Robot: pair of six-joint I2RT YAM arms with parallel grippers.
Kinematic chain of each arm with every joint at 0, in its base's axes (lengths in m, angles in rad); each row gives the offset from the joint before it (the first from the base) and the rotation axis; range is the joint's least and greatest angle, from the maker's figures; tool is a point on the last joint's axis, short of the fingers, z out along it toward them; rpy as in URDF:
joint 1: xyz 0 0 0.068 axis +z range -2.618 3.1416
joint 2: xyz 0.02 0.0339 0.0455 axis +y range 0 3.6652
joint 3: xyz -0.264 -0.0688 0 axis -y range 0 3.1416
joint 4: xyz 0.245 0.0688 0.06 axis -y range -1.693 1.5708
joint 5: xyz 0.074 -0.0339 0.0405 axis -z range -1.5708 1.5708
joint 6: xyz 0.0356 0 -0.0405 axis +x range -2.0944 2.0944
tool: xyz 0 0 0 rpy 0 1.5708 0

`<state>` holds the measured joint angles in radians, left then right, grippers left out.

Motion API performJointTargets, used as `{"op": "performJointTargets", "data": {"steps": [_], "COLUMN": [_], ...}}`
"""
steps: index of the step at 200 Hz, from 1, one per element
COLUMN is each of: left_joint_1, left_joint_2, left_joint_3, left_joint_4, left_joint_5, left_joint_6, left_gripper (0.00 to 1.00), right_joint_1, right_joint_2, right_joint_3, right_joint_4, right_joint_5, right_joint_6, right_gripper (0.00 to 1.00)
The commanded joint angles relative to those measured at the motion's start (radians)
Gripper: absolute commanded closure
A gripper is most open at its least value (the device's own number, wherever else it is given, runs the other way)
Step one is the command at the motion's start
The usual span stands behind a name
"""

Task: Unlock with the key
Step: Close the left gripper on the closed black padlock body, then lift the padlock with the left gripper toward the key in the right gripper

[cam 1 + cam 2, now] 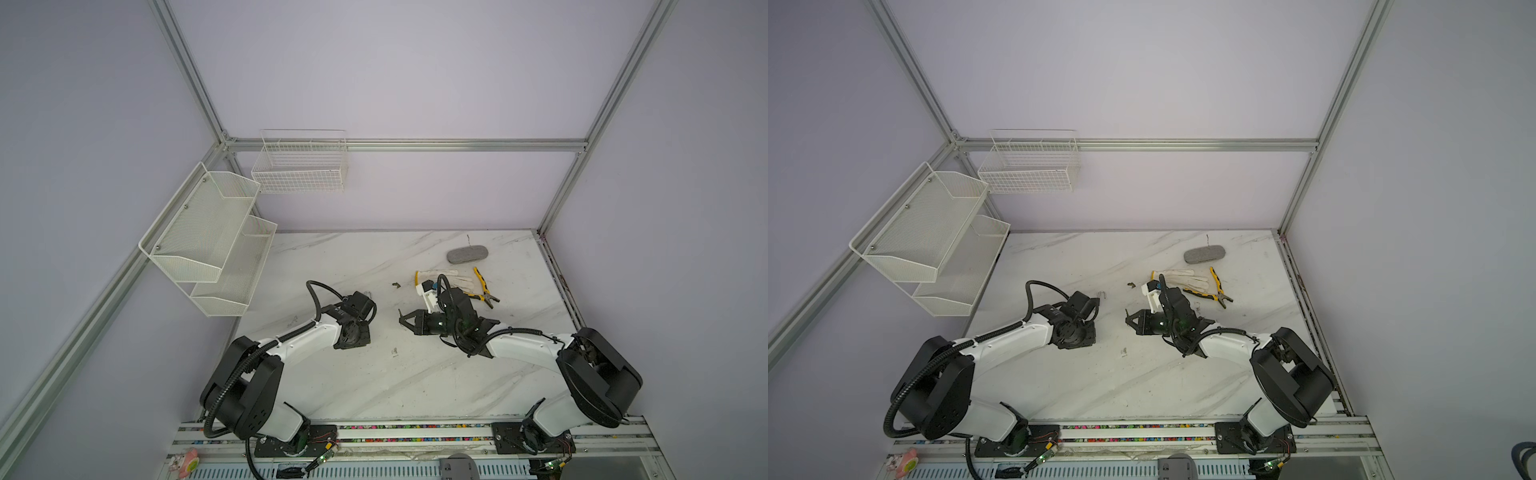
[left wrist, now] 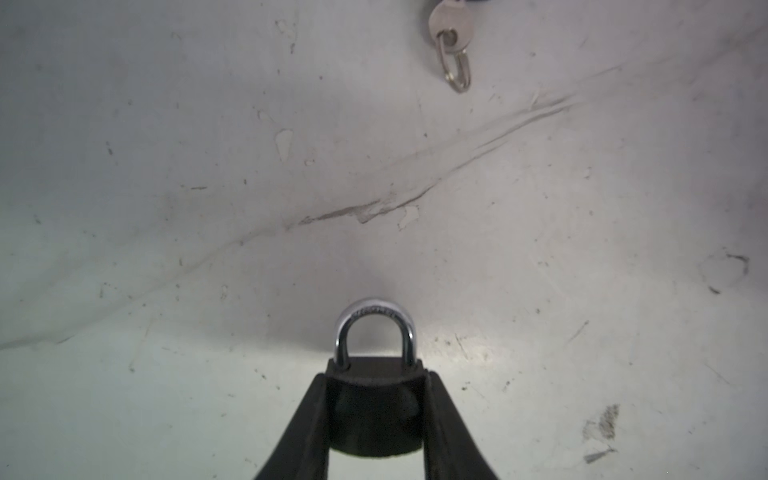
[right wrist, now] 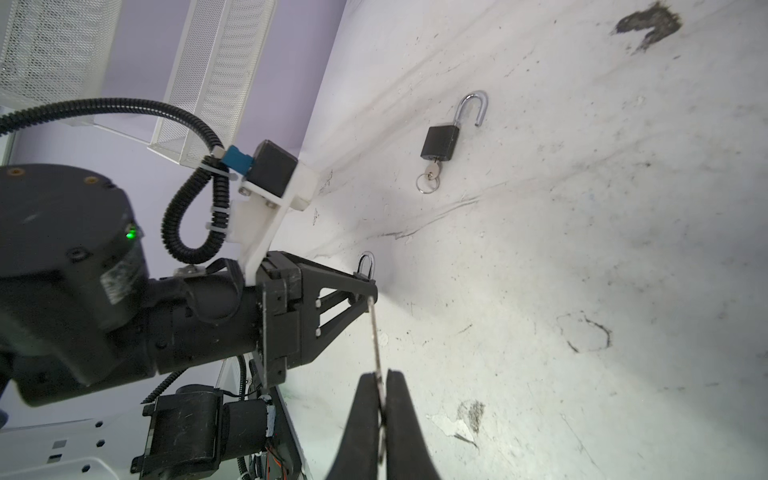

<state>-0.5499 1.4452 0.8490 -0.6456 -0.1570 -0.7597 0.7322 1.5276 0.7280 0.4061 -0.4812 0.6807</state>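
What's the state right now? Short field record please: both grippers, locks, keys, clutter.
left gripper: closed on the black padlock by its body; shackle shut, pointing away from the wrist
right gripper: pinching key, blade aimed at the left gripper's tip
insertion: not visible in any view
second padlock: lying on the tabletop, shackle open, ringed key in its keyhole
clutter: work glove, yellow-handled pliers, grey case, back right of the tabletop
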Motion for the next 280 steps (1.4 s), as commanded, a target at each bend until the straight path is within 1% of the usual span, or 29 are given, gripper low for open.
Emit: {"op": "performJointTargets", "data": {"steps": [1,13,26,45,56,74,98,120,143,165,185,206,228,280], "left_joint_1": [-0.014,-0.018,-0.024,-0.046,-0.055,-0.079,-0.125,-0.140,-0.160,-0.172,-0.179,-0.180,-0.181,-0.183], "left_joint_2": [-0.090,-0.109,-0.129,-0.144,-0.143,-0.128,-0.104,-0.094,-0.086,-0.079,-0.070,-0.068,-0.065,-0.066], "left_joint_3": [0.044,0.062,0.084,0.113,0.137,0.180,0.227,0.240,0.250,0.266,0.272,0.273,0.276,0.274], "left_joint_4": [0.019,0.019,0.022,0.028,0.032,0.035,0.035,0.043,0.060,0.060,0.060,0.060,0.060,0.061], "left_joint_5": [-0.015,-0.020,-0.016,-0.037,-0.038,-0.035,-0.080,-0.102,-0.116,-0.123,-0.134,-0.134,-0.136,-0.130], "left_joint_6": [-0.063,-0.081,-0.108,-0.142,-0.155,-0.169,-0.180,-0.221,-0.234,-0.237,-0.236,-0.242,-0.240,-0.249], "left_gripper": [1.00,1.00,1.00,1.00,1.00,1.00,1.00,1.00,1.00,1.00,1.00,1.00,1.00,1.00], "right_joint_1": [-0.001,-0.001,0.005,0.050,0.078,0.115,0.177,0.199,0.232,0.238,0.251,0.255,0.270,0.279], "right_joint_2": [-0.038,-0.041,-0.043,-0.044,-0.031,-0.003,0.022,0.052,0.067,0.083,0.092,0.109,0.116,0.127], "right_joint_3": [-0.026,-0.039,-0.062,-0.089,-0.090,-0.093,-0.089,-0.093,-0.090,-0.093,-0.088,-0.080,-0.078,-0.068], "right_joint_4": [0.016,0.014,0.052,0.090,0.103,0.154,0.192,0.267,0.289,0.339,0.357,0.373,0.353,0.378], "right_joint_5": [0.048,0.076,0.079,0.124,0.151,0.157,0.212,0.208,0.256,0.263,0.291,0.283,0.309,0.314], "right_joint_6": [0.033,0.056,0.106,0.133,0.147,0.187,0.210,0.251,0.256,0.283,0.276,0.274,0.261,0.244], "right_gripper": [1.00,1.00,1.00,1.00,1.00,1.00,1.00,1.00,1.00,1.00,1.00,1.00,1.00,1.00]}}
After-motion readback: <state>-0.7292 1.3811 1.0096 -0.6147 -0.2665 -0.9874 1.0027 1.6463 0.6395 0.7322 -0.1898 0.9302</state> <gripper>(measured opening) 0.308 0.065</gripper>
